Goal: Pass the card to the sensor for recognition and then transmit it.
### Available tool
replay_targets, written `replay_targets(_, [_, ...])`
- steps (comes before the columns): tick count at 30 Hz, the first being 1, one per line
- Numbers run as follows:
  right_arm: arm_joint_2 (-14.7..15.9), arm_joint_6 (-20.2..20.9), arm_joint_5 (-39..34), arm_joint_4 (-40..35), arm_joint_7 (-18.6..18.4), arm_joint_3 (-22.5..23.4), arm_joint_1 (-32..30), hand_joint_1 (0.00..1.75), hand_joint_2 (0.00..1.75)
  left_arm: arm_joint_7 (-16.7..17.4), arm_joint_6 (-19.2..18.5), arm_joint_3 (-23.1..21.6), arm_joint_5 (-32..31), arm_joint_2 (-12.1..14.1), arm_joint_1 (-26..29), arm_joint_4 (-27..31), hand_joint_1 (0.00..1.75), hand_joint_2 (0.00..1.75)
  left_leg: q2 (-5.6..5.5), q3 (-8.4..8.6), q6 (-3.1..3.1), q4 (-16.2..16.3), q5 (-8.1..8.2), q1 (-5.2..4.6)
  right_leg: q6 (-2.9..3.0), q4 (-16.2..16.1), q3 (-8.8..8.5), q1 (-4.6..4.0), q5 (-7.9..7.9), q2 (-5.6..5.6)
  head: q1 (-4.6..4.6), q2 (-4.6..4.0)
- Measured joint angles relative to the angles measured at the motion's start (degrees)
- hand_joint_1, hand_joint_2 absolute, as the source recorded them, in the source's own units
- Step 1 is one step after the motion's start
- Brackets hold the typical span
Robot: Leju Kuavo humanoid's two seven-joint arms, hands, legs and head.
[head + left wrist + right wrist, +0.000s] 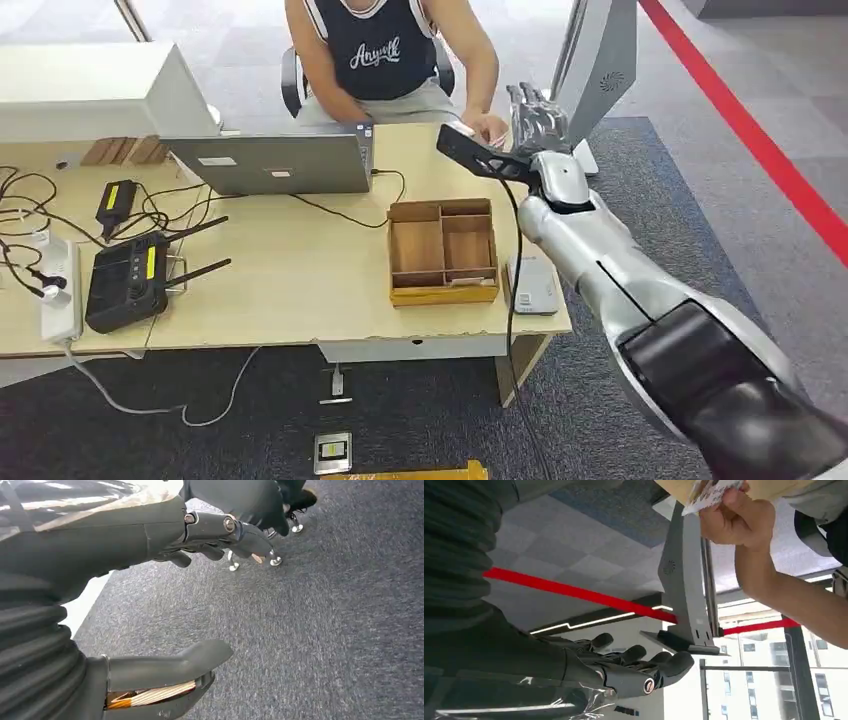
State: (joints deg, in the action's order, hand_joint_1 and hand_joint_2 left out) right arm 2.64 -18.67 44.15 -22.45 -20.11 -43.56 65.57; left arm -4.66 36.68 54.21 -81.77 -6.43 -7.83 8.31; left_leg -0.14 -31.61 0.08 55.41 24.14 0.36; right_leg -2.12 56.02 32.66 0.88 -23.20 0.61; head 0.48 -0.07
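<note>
One wooden table (300,290) on grey carpet (420,410); right hand (530,115) fingers apparently released, card (709,492) in person's hand (736,517).

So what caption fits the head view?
Robot hand raised empty beside the person's hand at the desk's far corner.

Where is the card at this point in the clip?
The card is in the person's hand at the table's far right corner, as the right wrist view shows. The robot's right hand is raised beside it with nothing in it.
</note>
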Motion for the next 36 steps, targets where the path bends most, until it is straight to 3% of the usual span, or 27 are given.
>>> replay_targets(9, [0.4, -0.6, 0.0, 0.4, -0.5, -0.3, 0.0, 0.00, 1.75, -0.6, 0.0, 0.3, -0.5, 0.0, 0.0, 0.0, 0.00, 1.75, 0.00, 0.00, 0.00, 0.0, 0.00, -0.01, 0.00, 0.0, 0.00, 0.01, 0.00, 0.00, -0.02, 0.00])
replay_targets(18, [0.5, -4.8, -8.2, -2.3, 10.3, 0.5, -1.1, 0.00, 1.75, 0.8, 0.3, 2.1, -1.4, 0.0, -0.2, -0.2, 0.00, 1.75, 0.01, 0.03, 0.00, 0.0, 0.00, 0.03, 0.01, 0.0, 0.00, -0.04, -0.01, 0.00, -0.02, 0.00])
replay_targets(23, [2.8, -0.4, -16.4, -15.2, 12.4, 1.7, -9.1, 0.00, 1.75, 1.6, 0.5, 3.7, -1.4, 0.0, -0.3, -0.5, 0.00, 1.75, 0.00, 0.07, 0.00, 0.0, 0.01, 0.06, 0.00, 0.0, -0.06, -0.07, -0.01, 0.01, -0.04, 0.00])
replay_targets(27, [6.4, 4.4, -16.2, -29.1, 11.9, 2.0, -17.8, 0.00, 1.75, 2.3, 0.5, 5.2, -1.5, -0.1, -0.3, -0.8, 0.00, 1.75, -0.02, 0.04, 0.01, 0.0, 0.03, 0.05, -0.02, -0.1, -0.07, -0.06, -0.03, 0.01, 0.00, 0.00])
replay_targets(32, [9.8, 5.1, -14.0, -40.3, 12.3, 2.1, -25.5, 0.00, 1.75, 4.2, 1.0, 7.0, -1.5, -0.4, -0.4, -1.0, 0.00, 1.75, -0.01, 0.07, 0.03, 0.0, 0.06, 0.03, -0.02, -0.1, -0.06, -0.04, -0.03, 0.00, 0.00, 0.00])
replay_targets(36, [11.1, 5.0, -14.3, -44.4, 13.9, 2.4, -28.9, 0.00, 1.75, 5.5, 1.1, 7.8, -1.6, -0.7, -0.4, -1.0, 0.00, 1.75, 0.00, 0.06, 0.02, 0.0, 0.05, 0.04, -0.01, -0.1, -0.05, -0.05, -0.03, 0.00, -0.02, 0.00])
